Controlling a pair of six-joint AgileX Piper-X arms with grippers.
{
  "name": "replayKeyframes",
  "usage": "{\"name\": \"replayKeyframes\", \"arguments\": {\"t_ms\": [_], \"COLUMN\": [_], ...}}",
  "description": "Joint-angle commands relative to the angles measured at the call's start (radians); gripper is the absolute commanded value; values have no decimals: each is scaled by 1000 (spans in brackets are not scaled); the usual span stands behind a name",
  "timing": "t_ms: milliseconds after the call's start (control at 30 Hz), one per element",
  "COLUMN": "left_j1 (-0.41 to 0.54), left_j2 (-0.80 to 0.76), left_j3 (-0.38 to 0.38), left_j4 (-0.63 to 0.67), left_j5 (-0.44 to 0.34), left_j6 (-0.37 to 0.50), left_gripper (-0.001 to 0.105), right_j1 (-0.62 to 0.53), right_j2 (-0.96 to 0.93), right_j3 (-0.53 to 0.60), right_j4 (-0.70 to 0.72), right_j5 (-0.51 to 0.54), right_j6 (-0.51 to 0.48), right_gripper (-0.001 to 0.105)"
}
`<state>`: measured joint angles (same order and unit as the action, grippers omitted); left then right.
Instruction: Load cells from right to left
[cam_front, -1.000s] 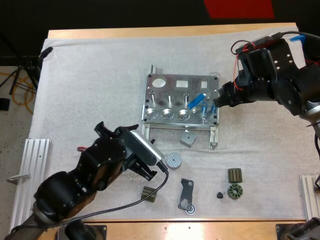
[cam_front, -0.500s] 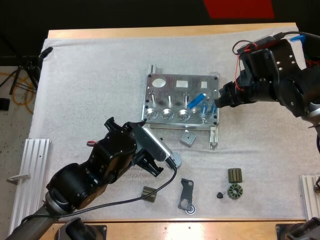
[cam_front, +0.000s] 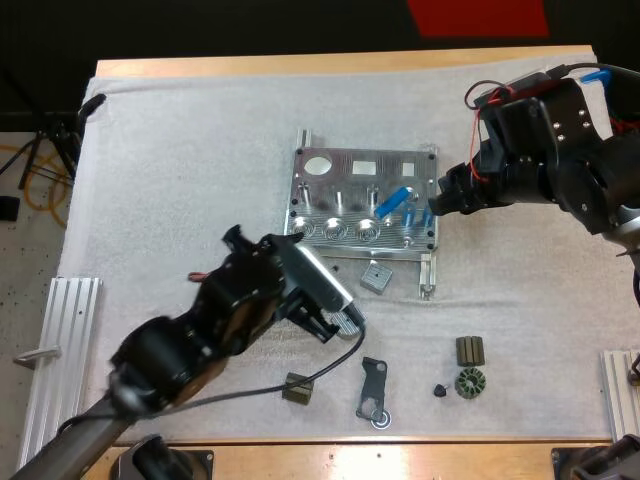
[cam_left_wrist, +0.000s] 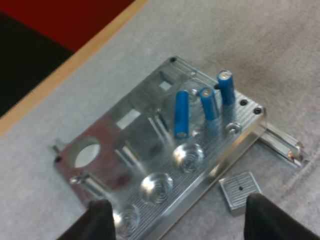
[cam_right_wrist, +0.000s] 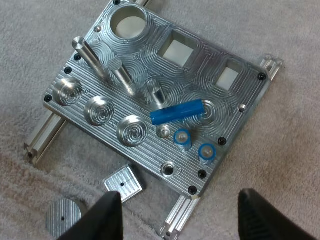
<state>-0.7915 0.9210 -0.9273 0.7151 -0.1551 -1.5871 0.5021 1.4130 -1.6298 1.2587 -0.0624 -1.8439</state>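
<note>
The metal fixture (cam_front: 340, 195) lies mid-mat. One blue cylinder (cam_front: 393, 201) rests slanted on it, and two more (cam_front: 417, 215) stand in sockets at its right end. My right gripper (cam_front: 438, 206) hovers open just right of those cells; its wrist view looks down on the fixture (cam_right_wrist: 145, 80), the slanted cylinder (cam_right_wrist: 177, 112) and the standing cells (cam_right_wrist: 182, 137). My left gripper (cam_front: 340, 312) is open with nothing between its fingers, below the fixture's near edge. Its wrist view shows the fixture (cam_left_wrist: 125, 150), the cylinders (cam_left_wrist: 181, 114) and the empty round sockets.
A small square metal block (cam_front: 375, 277) lies below the fixture, and a round ribbed disc (cam_right_wrist: 62, 216) sits near it under my left gripper. Dark parts (cam_front: 469, 366), a black bracket (cam_front: 374, 390) and a small dark block (cam_front: 296, 388) lie near the front edge. Aluminium rails (cam_front: 60, 340) flank the mat.
My left arm has swung up and to the right toward the fixture's near edge, covering the round disc. The right arm and the blue cylinders have not moved.
</note>
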Motion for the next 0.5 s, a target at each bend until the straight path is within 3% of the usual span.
{"name": "replayKeyframes", "arguments": {"t_ms": [0, 133, 333, 400, 467], "left_j1": [0, 12, 122, 172, 192], "left_j2": [28, 115, 250, 304, 339], "left_j3": [-1, -1, -1, -1, -1], "left_j4": [-24, -87, -183, -224, -259], "left_j5": [24, 77, 195, 285, 320], "left_j6": [-1, -1, -32, -65, -68], "left_gripper": [56, 56, 56, 56, 56], "right_j1": [-5, -5, -5, -5, -5], "right_j2": [-13, -13, -13, -13, -13], "right_j3": [-1, -1, -1, -1, -1], "right_j4": [2, 2, 2, 2, 2], "right_j5": [-11, -11, -11, -11, -11], "right_j6": [1, 1, 1, 8, 8], "right_gripper": [51, 51, 51, 51, 51]}}
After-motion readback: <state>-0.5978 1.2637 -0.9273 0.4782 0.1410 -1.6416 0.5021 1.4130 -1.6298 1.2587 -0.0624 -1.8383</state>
